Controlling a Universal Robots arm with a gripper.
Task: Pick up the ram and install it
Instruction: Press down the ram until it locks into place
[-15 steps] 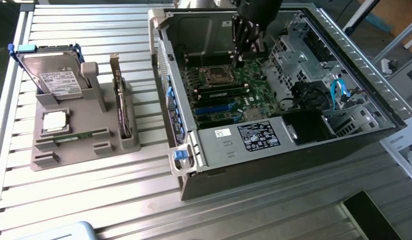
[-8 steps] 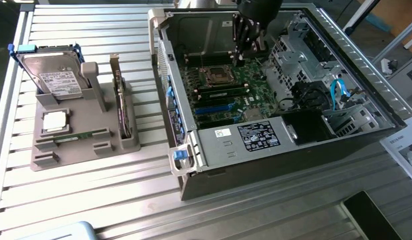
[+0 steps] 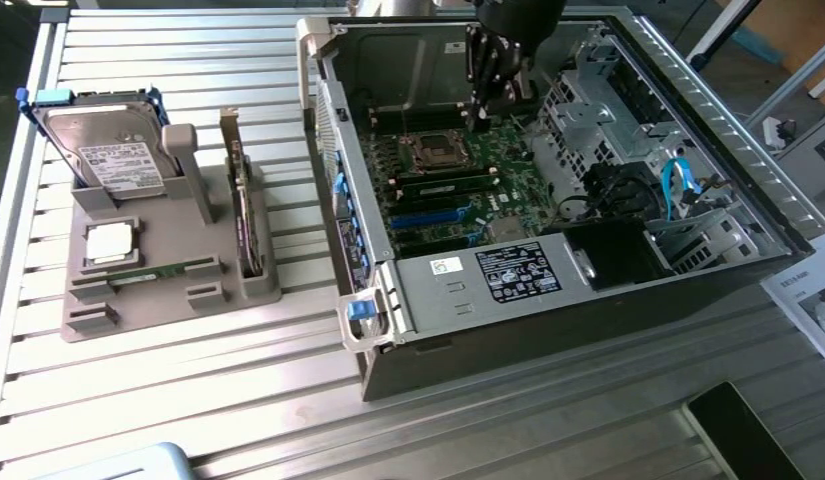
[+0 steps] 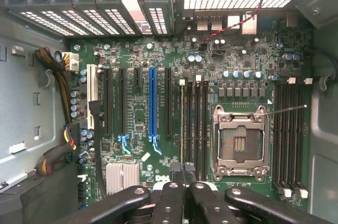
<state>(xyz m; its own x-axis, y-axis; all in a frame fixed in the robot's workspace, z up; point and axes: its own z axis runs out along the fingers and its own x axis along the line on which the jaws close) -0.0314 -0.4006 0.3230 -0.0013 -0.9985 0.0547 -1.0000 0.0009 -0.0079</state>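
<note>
The ram, a thin green stick, lies flat in a slot of the grey holder on the exterior view's left, far from my gripper. My gripper hangs inside the open computer case, low over the green motherboard. In the wrist view my gripper is shut, its black fingers pressed together, and I see nothing between them. The tips hover at the end of the long memory slots beside the CPU socket. One slot looks paler than its neighbours.
The holder also carries a silver hard drive, an upright expansion card and a square chip. Case walls ring the motherboard, with the power supply in front and a drive cage with blue cables at the exterior view's right.
</note>
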